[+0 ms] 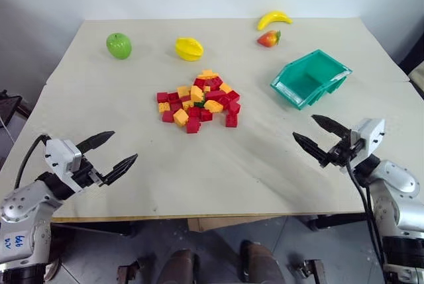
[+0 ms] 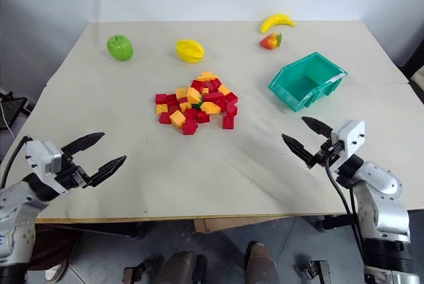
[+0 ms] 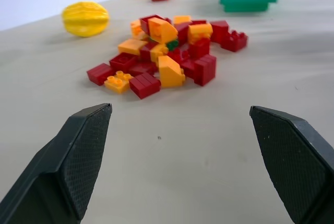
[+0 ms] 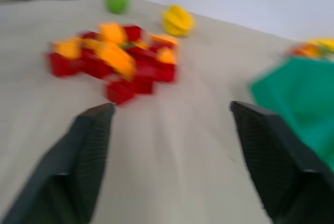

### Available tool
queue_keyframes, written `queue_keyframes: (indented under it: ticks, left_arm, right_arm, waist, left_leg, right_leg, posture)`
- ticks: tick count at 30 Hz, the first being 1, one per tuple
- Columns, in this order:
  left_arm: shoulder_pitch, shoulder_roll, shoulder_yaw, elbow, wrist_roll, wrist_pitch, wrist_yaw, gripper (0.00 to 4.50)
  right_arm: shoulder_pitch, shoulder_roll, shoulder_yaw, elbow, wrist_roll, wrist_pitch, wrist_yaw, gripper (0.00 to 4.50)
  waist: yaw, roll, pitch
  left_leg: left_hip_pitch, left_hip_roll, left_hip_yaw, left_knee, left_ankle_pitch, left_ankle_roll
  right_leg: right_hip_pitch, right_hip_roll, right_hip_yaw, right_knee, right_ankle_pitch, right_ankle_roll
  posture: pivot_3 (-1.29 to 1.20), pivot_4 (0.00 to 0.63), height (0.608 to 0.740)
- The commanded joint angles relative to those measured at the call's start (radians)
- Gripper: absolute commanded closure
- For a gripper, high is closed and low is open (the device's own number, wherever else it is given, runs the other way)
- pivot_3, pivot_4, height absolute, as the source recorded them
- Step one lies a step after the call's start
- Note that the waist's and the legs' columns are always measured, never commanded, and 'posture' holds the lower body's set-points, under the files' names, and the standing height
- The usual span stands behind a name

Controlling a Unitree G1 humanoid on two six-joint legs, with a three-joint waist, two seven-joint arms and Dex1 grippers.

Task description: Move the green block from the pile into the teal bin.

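Your pale table (image 1: 218, 185) is set, nothing grabbed yet. Both the left gripper (image 1: 110, 153) and right gripper (image 1: 315, 137) are spread wide and empty. The green block (image 3: 172, 45) hides mid-frame in the pile (image 1: 199, 100); the teal bin (image 1: 310, 77) waits right. Next, you reach in carefully.

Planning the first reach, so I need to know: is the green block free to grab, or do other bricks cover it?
The green block sits mid-pile, with red and orange bricks packed around and partly over it. Bare table lies between the pile and both open grippers, left and right.
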Motion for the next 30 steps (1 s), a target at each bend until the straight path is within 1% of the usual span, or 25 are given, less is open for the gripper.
queue_keyframes:
  ticks: [1,7,8,11,14,15,17,19,23,26,28,30]
  left_arm:
    - [-0.016,0.024,0.023,0.014,-0.025,-0.02,-0.042,0.0]
    - [0.001,-0.002,0.027,-0.019,-0.027,-0.004,-0.019,0.0]
    - [0.012,-0.01,0.027,-0.03,-0.028,-0.001,-0.012,0.0]
    - [0.05,-0.033,0.032,-0.056,-0.026,0.004,0.012,0.0]
    - [0.079,-0.057,0.053,-0.073,-0.025,0.007,0.057,0.0]
    - [0.088,-0.067,0.066,-0.073,-0.024,0.007,0.078,0.0]
    - [0.115,-0.092,0.094,-0.079,-0.034,0.012,0.115,0.0]
    - [0.142,-0.108,0.104,-0.09,-0.033,0.011,0.129,0.0]
    - [0.187,-0.132,0.096,-0.132,-0.037,0.015,0.135,0.0]
    - [0.199,-0.151,0.075,-0.175,-0.04,0.023,0.15,0.0]
    - [0.199,-0.161,0.063,-0.197,-0.042,0.031,0.162,0.0]
    - [0.192,-0.17,0.048,-0.218,-0.046,0.044,0.174,0.0]
  right_arm:
    - [-0.002,-0.043,0.018,-0.028,0.011,0.012,0.083,2.23]
    - [0.007,-0.054,0.034,-0.026,0.006,0.022,0.126,4.31]
    - [0.008,-0.048,0.038,-0.026,0.005,0.022,0.126,4.41]
    - [-0.008,-0.026,0.093,-0.032,-0.01,0.035,0.133,4.41]
    - [-0.07,0.012,0.18,-0.035,-0.053,0.079,0.09,4.41]
    - [-0.112,0.037,0.224,-0.028,-0.084,0.105,0.061,4.41]
    - [-0.229,0.125,0.325,0.002,-0.127,0.175,0.015,4.41]
    - [-0.332,0.209,0.389,0.055,-0.169,0.223,-0.03,4.41]
    - [-0.564,0.375,0.477,0.272,-0.27,0.258,-0.116,4.41]
    - [-0.777,0.497,0.495,0.535,-0.343,0.231,-0.192,4.41]
    - [-0.865,0.539,0.483,0.667,-0.369,0.209,-0.212,4.41]
    - [-0.945,0.568,0.474,0.807,-0.397,0.15,-0.226,4.41]
  waist:
    - [0.0,0.0,0.0]
    - [-0.002,0.0,0.0]
    - [-0.002,0.0,0.0]
    - [-0.003,0.0,0.0]
    - [-0.008,0.0,0.0]
    - [-0.008,0.0,0.0]
    - [-0.019,0.0,0.0]
    - [-0.028,0.0,0.0]
    - [-0.028,0.0,0.0]
    - [-0.032,0.0,0.0]
    - [-0.032,0.0,0.0]
    - [-0.032,0.0,0.0]
  left_leg:
    - [0.0,0.0,0.0,0.0,0.0,0.0]
    - [0.0,0.0,0.0,0.0,0.0,0.0]
    - [-0.001,0.0,0.0,0.0,0.0,0.0]
    - [-0.001,0.0,0.0,0.0,0.0,0.0]
    - [0.0,0.001,0.0,0.0,0.0,0.0]
    - [0.0,0.002,0.001,0.0,0.0,0.0]
    - [0.0,0.002,0.002,0.0,0.0,-0.001]
    - [0.001,0.003,0.002,0.0,0.0,-0.001]
    - [-0.001,0.002,-0.001,0.0,0.0,-0.002]
    - [-0.002,0.0,-0.004,0.0,0.0,-0.002]
    - [-0.002,0.0,-0.005,0.0,0.0,-0.002]
    - [-0.002,0.0,-0.006,-0.001,0.0,-0.002]
  right_leg:
    - [0.0,0.0,0.0,0.0,0.0,0.0]
    - [0.0,0.0,0.0,0.0,0.0,0.0]
    - [0.0,0.0,0.0,0.0,0.0,0.0]
    - [0.0,0.0,0.0,-0.001,0.0,0.0]
    - [0.0,0.0,0.0,-0.001,0.0,0.0]
    - [0.0,0.0,0.0,0.0,0.0,0.0]
    - [-0.001,0.0,0.0,0.0,0.0,0.0]
    - [-0.002,0.0,0.0,0.001,0.0,-0.001]
    - [-0.003,0.0,-0.001,0.002,0.0,-0.002]
    - [-0.003,-0.001,-0.002,0.003,0.0,-0.002]
    - [-0.004,-0.001,-0.003,0.004,0.0,-0.003]
    - [-0.004,-0.001,-0.004,0.006,0.0,-0.004]
  posture:
    - [0.0,0.15,0.74]
    - [0.0,0.15,0.74]
    - [0.0,0.15,0.74]
    - [0.0,0.15,0.74]
    - [0.0,0.15,0.74]
    - [0.0,0.15,0.74]
    - [0.0,0.15,0.74]
    - [0.0,0.15,0.74]
    - [0.0,0.15,0.74]
    - [0.0,0.15,0.74]
    - [0.0,0.15,0.74]
    - [0.0,0.15,0.74]
